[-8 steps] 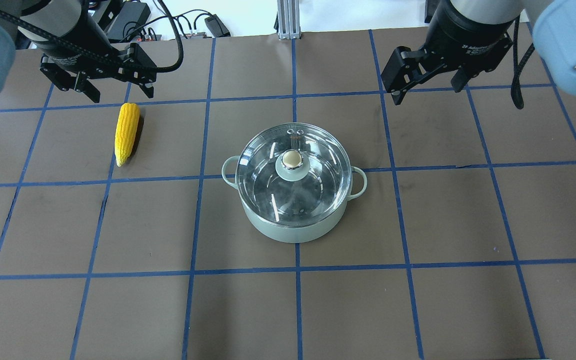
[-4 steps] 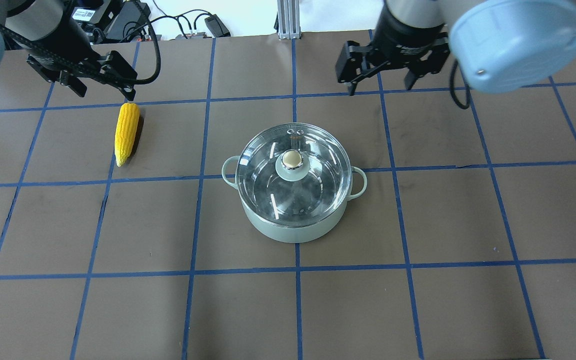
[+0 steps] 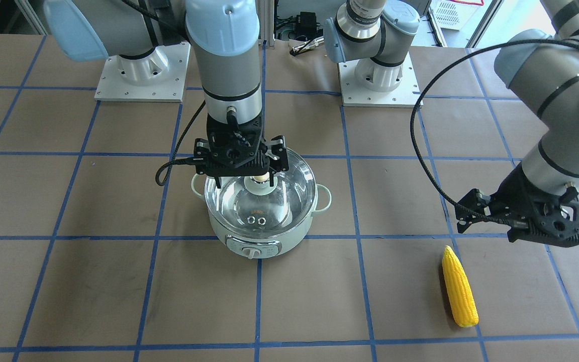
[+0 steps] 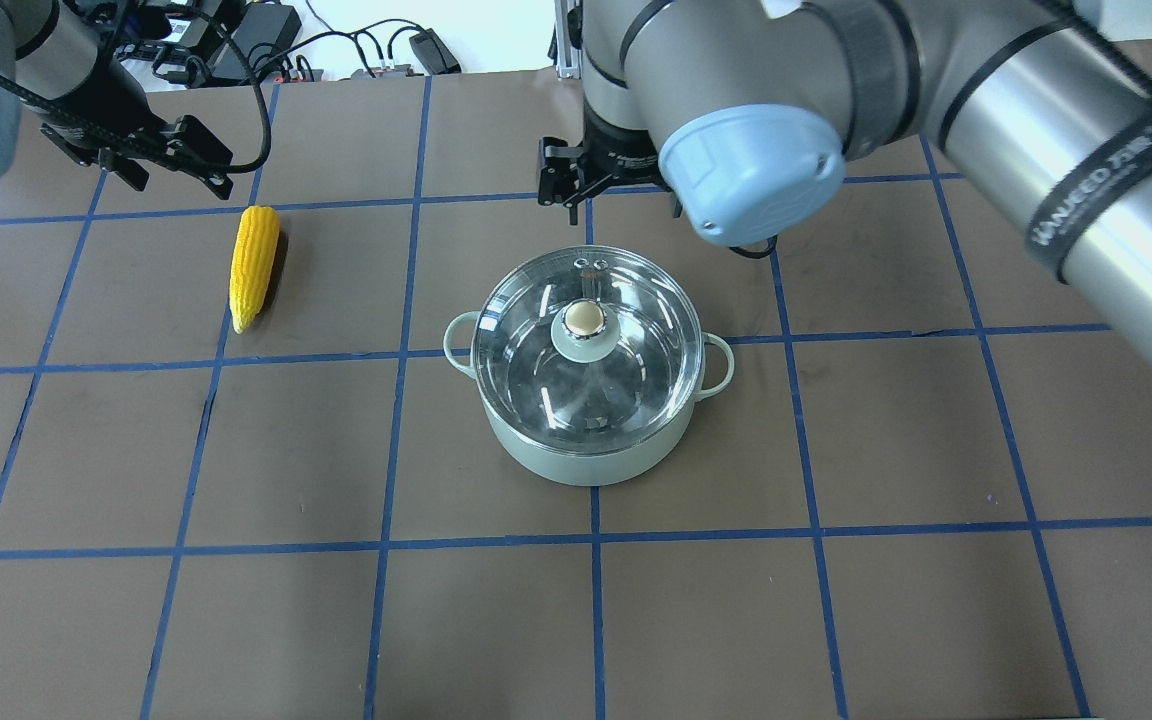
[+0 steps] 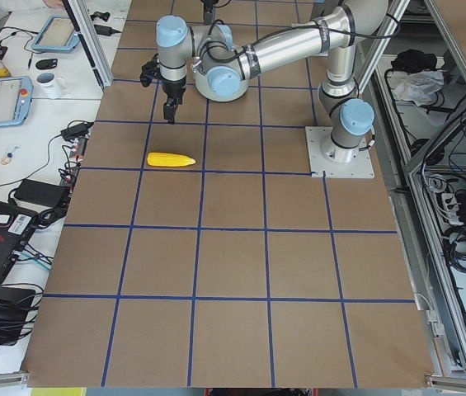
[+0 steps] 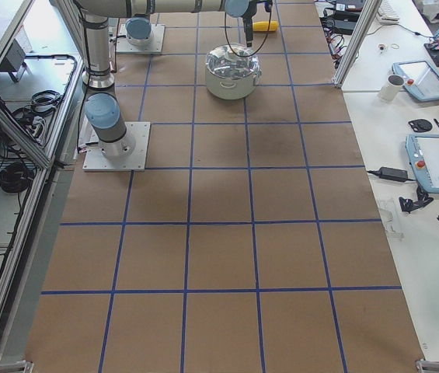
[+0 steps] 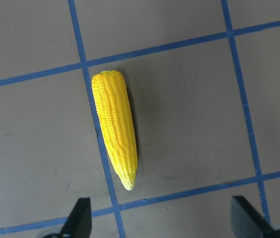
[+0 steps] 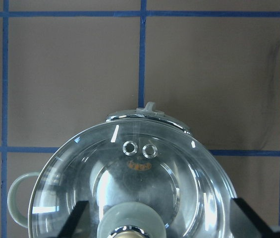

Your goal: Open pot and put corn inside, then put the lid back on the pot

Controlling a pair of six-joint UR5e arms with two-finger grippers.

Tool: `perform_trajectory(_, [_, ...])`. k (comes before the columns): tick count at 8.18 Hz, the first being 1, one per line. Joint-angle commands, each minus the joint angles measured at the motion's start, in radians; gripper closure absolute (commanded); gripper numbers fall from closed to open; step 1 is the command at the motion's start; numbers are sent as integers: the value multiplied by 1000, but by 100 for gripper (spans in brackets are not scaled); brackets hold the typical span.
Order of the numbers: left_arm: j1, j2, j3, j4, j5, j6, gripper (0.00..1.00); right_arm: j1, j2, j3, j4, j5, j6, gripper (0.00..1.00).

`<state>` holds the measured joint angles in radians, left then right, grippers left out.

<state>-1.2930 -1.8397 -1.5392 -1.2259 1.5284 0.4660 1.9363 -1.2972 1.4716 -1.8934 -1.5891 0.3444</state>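
front: lid (image 3: 279, 201) sits on pot (image 3: 259, 241) mid-table, right gripper (image 3: 243, 170) spread wide over the knob (image 3: 260, 186) | corn (image 3: 459, 287) lies well apart, left gripper (image 3: 490, 226) spread near it | overhead: right arm's wrist joint blocks part of its gripper | right wrist: knob cut off at bottom edge

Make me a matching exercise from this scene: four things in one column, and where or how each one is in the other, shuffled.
Column one:
1 corn
2 lid
3 left gripper
4 right gripper

Column two:
A sitting on the pot
B open above the knob
C lying on the table
D open, close to the corn

Pairs: 1-C, 2-A, 3-D, 4-B
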Motion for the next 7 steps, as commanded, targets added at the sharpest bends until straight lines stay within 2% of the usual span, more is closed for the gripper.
perform_trajectory(1, [44, -148, 8, 74, -5, 30, 0, 38, 36, 28, -9, -2, 115, 0])
perform_trajectory(3, [49, -214, -1, 141, -2, 23, 0, 38, 36, 65, -10, 3, 180, 0])
perform_trajectory(5, [49, -280, 1, 143, -7, -13, 0, 49, 36, 76, 2, 3, 192, 0])
perform_trajectory(7, [49, -299, 1, 143, -5, -104, 0, 53, 38, 84, 5, 4, 214, 0])
